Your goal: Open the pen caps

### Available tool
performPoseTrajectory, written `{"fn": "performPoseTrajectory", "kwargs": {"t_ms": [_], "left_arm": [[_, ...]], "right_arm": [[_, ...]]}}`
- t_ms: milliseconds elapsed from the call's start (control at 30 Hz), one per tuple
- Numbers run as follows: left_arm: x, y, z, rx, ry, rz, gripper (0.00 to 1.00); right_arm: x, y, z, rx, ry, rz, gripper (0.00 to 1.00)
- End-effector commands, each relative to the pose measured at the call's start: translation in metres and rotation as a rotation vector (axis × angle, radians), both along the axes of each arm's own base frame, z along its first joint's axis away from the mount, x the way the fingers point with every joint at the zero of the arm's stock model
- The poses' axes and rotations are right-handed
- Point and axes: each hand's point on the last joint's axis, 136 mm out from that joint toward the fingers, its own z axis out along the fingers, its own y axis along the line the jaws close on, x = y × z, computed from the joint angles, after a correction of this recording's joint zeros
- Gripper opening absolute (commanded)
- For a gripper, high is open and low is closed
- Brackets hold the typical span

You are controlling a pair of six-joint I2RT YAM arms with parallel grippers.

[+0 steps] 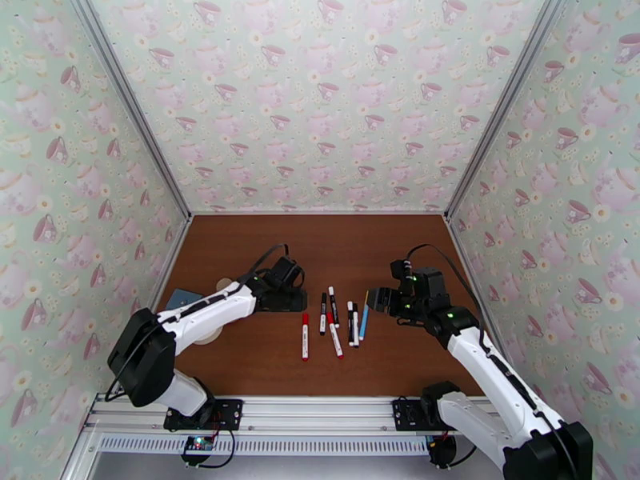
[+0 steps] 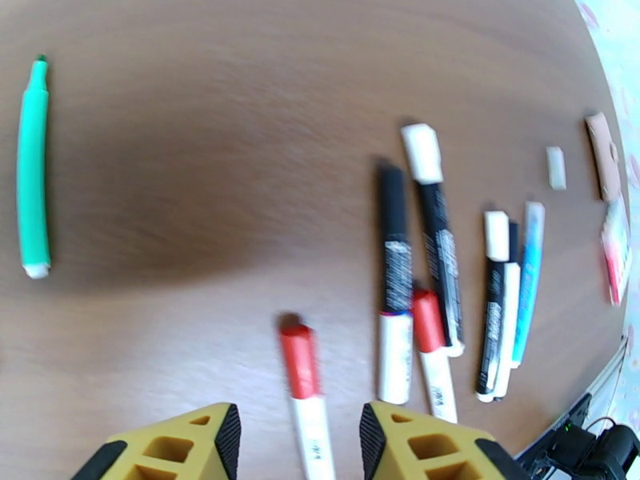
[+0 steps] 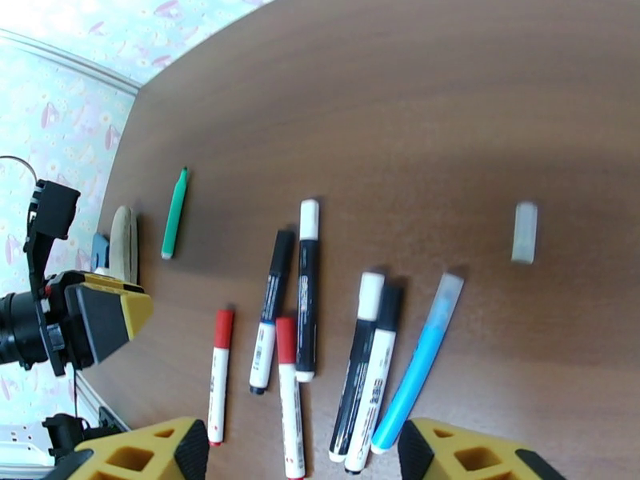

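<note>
Eight pens are laid on the brown table [image 1: 264, 370], and none is gripped. Seven are gathered in a loose row at its middle, roughly parallel. A red-capped white pen [image 1: 305, 336] is set slightly apart at the left end. Next to it lie a black-and-white pen [image 1: 323, 314] and a black pen with a white cap [image 1: 334, 306]. A second red-capped pen [image 1: 334, 336] is placed between their near ends and seems to touch both. Further right, a white-capped black pen [image 3: 360, 354] and a black-capped white pen [image 3: 380, 370] are pressed side by side. A blue pen [image 3: 420, 362] is tilted just beside them. A green pen [image 3: 174, 214] is left well apart on the left side. A loose pale cap [image 3: 524, 232] is seen well apart on the right, beyond the blue pen.

The left jaws are held apart above the table. In the blurred left wrist view the yellow fingertips [image 2: 216, 438] are seen with the barrel of the first red-capped pen lying in the gap below them. The right jaws are spread wide over the near ends of the row, with nothing between the fingertips [image 3: 188, 450].

A beige lump [image 3: 122, 242] and a blue object [image 1: 182, 298] are found near the table's left edge.
</note>
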Motion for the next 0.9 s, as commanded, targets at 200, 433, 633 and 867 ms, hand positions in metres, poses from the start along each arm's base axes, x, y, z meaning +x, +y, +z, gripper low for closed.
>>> {"fn": "performPoseTrajectory", "kwargs": {"t_ms": [200, 433, 633, 867], "left_arm": [[-0.02, -0.014, -0.029, 0.098, 0.068, 0.075, 0.4], [-0.036, 0.001, -0.044, 0.236, 0.101, 0.089, 0.4], [-0.041, -0.008, -0.056, 0.216, 0.146, 0.071, 0.4], [-0.045, -0.017, -0.069, 0.194, 0.192, 0.054, 0.41]], "right_arm": [[-0.017, 0.008, -0.015, 0.009, 0.081, 0.048, 0.67], [-0.015, 0.012, -0.016, 0.008, 0.079, 0.061, 0.66], [-0.013, 0.013, -0.018, 0.003, 0.083, 0.063, 0.66], [-0.011, 0.013, -0.021, -0.003, 0.086, 0.06, 0.66]]}}
